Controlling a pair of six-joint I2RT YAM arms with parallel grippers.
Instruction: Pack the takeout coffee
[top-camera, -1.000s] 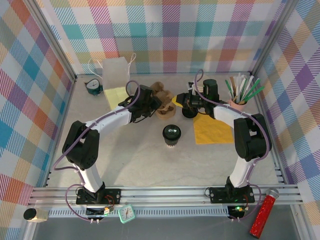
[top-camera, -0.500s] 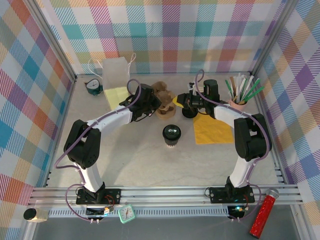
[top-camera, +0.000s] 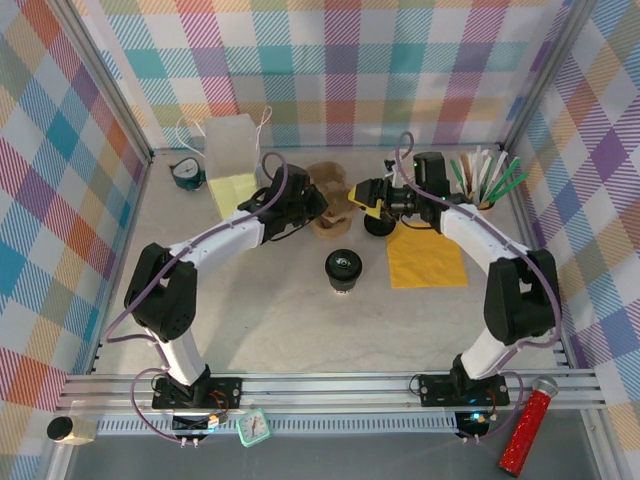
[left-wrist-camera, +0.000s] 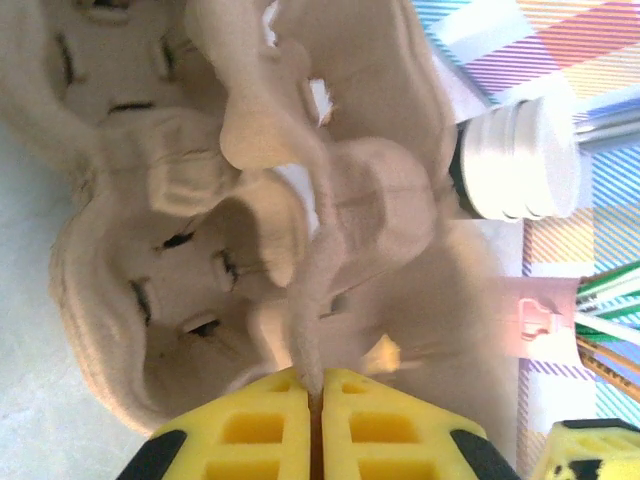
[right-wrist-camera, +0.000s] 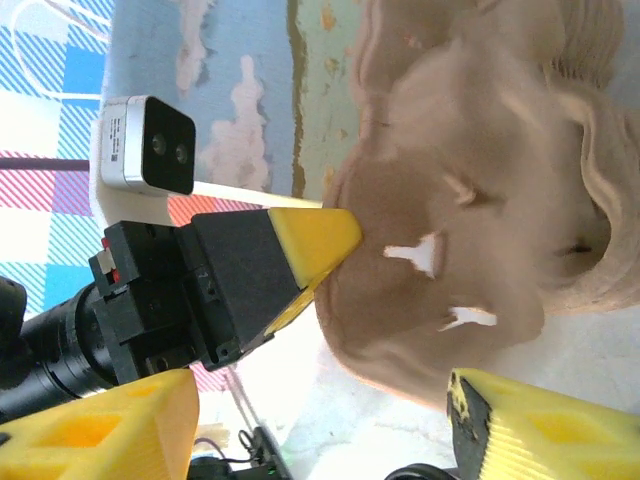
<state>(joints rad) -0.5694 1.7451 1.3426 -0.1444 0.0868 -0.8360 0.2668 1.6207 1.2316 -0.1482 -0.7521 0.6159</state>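
Observation:
The takeout coffee, a small black cup with a glossy black lid, stands alone on the table in front of both grippers. Behind it lies the brown pulp cup carrier. My left gripper is shut on a thin wall of the carrier, its yellow pads pinching the pulp edge. My right gripper hangs open at the carrier's right side. In the right wrist view the carrier lies just beyond the wide-apart fingers, with nothing between them.
A white paper bag and a yellow sheet sit at the back left. A yellow napkin lies right of the coffee, with a black cup at its back corner. A pink cup of stirrers stands far right.
My right gripper has risen a little and opened, and its elbow has swung out to the right. The left gripper has closed on the carrier.

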